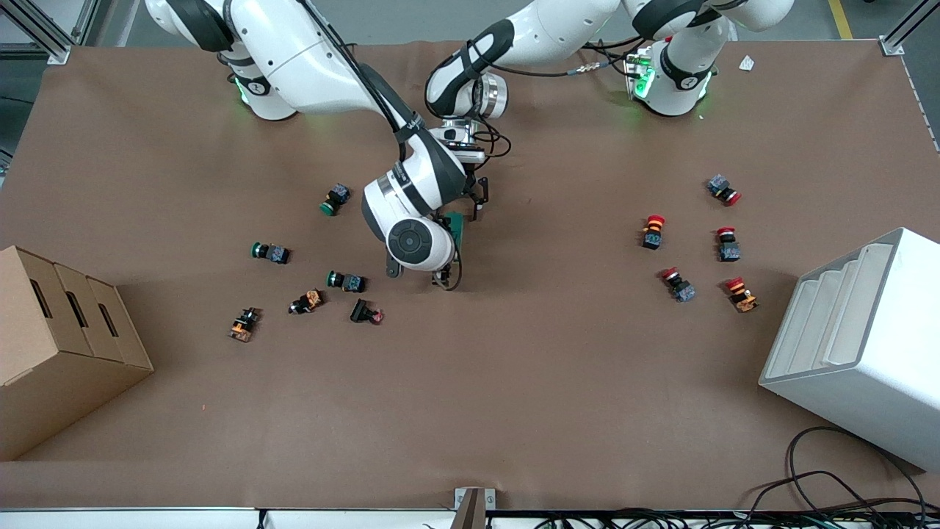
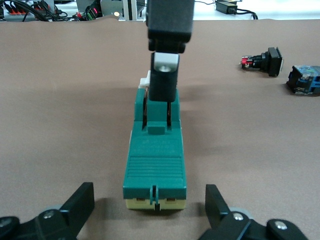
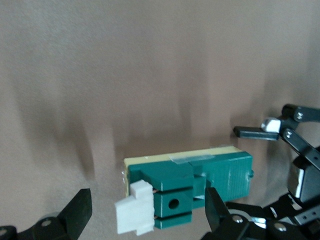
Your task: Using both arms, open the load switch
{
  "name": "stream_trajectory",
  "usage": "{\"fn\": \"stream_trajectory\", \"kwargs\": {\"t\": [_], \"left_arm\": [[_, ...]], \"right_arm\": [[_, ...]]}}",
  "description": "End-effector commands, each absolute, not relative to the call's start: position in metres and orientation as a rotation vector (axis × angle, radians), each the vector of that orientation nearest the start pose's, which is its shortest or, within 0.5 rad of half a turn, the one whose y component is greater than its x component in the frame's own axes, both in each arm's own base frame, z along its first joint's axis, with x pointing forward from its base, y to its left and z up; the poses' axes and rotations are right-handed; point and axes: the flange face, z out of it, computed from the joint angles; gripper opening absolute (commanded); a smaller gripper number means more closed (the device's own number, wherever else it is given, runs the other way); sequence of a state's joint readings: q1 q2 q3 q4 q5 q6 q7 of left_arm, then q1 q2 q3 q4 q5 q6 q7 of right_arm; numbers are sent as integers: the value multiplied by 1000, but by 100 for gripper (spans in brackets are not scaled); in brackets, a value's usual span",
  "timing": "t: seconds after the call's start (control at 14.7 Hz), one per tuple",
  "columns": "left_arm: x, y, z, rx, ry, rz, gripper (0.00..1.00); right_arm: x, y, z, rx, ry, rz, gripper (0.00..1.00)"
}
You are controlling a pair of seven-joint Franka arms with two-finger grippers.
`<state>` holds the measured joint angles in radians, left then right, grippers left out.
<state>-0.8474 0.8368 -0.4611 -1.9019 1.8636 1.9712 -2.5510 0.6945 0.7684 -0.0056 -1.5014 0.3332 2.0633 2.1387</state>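
Matt green plastic load switch (image 2: pixel 155 155) with its white toggle (image 3: pixel 135 214) lies on a smooth brown table cover (image 1: pixel 514 382) (paper-like, faintly creased); arms glossy white.

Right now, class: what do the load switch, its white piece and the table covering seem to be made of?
Load switch: looks like molded plastic, matte dark green, with crisp ribs and a cream base.
White piece: likely plastic too, plain and blocky.
Table covering: apparently brown paper or thin sheet, dull, with soft creases showing in the right wrist view.
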Motion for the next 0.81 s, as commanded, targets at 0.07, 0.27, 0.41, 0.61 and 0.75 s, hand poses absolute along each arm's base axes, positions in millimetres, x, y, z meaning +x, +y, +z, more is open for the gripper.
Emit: {"fn": "stream_trajectory", "kwargs": {"t": [0.07, 0.27, 0.41, 0.61, 0.75], "left_arm": [[205, -557, 70, -2788, 101, -1581, 98], [205, -557, 71, -2788, 100, -1582, 98], [206, -558, 71, -2788, 98, -1583, 98], [206, -558, 72, -2779, 91, -1594, 98], [206, -557, 71, -2778, 91, -1592, 98]], "right_arm": [[516, 462, 211, -2255, 2409, 590, 100], [516, 464, 226, -2311, 2412, 641, 100], [514, 465, 232, -2338, 2413, 670, 100], [505, 471, 241, -2399, 2404, 711, 100], [497, 477, 242, -2426, 2394, 723, 100]]}}
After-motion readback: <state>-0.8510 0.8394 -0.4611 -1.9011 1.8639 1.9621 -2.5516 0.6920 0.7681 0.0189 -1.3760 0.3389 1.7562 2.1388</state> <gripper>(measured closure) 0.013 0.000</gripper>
